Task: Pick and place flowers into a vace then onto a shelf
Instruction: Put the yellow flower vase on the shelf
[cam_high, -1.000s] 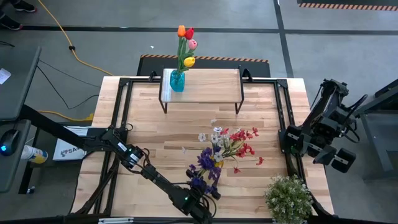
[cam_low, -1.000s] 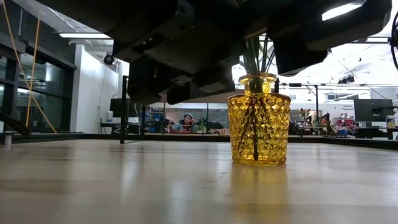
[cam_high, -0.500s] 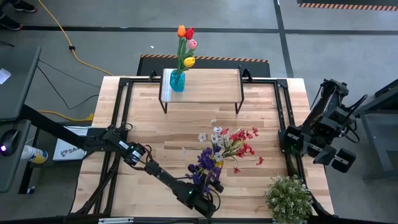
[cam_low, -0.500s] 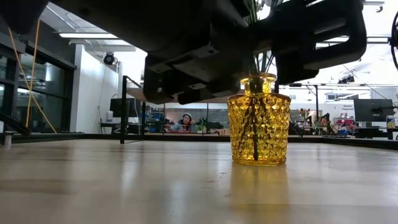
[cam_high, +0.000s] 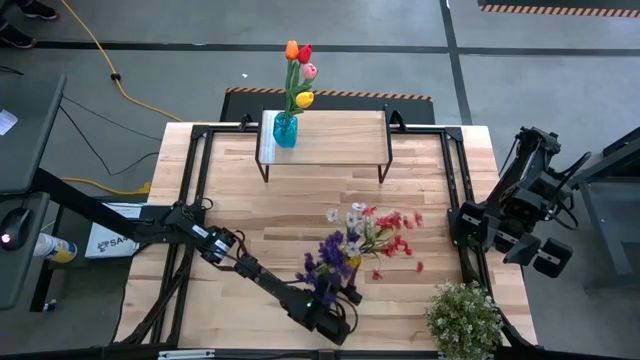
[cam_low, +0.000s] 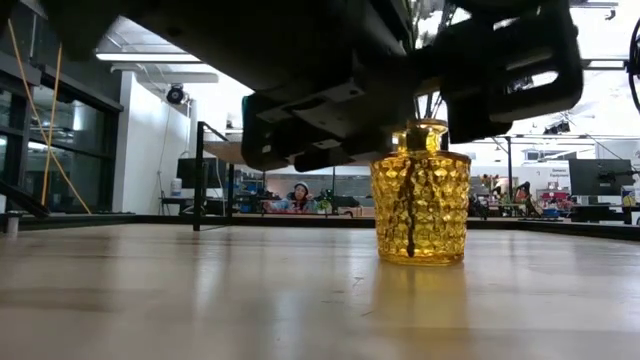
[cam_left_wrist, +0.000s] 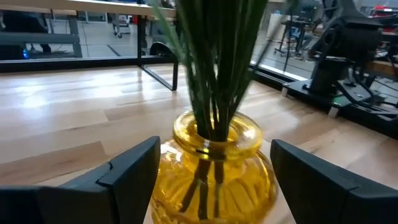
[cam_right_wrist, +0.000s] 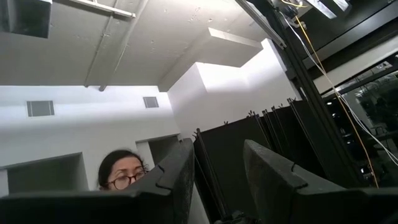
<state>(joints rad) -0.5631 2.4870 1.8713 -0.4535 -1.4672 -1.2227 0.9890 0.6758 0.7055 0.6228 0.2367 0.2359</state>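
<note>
A yellow faceted glass vase (cam_low: 420, 215) stands near the table's near edge with its base on the wood. It holds purple, white and red sprays (cam_high: 362, 238) whose green stems (cam_left_wrist: 214, 74) rise from its neck. My left gripper (cam_left_wrist: 214, 180) reaches in from the near edge (cam_high: 340, 293), its fingers on either side of the vase. A blue vase of orange, red, pink and yellow tulips (cam_high: 288, 110) stands on the left end of the shelf (cam_high: 335, 140). My right gripper (cam_right_wrist: 219, 180) waits open beyond the table's right edge (cam_high: 512, 228). My left gripper has the yellow vase's bulging body (cam_left_wrist: 168, 180) below the neck between its two fingers (cam_left_wrist: 134, 171), one on each flank. The fingers come level from the table's near side. The vase stands upright with its base (cam_low: 420, 260) on the table.
A bushy pale-green potted plant (cam_high: 463, 318) sits at the near right corner, close to the vase. The shelf stands at the far edge on black legs, with bare top right of the blue vase. Black frame rails (cam_high: 455, 200) run along both table sides. People show in the room behind.
My left gripper has moved from the near edge toward the yellow vase and stands around it. The vase has shifted slightly on the table, and its sprays have swung a little to the right.
</note>
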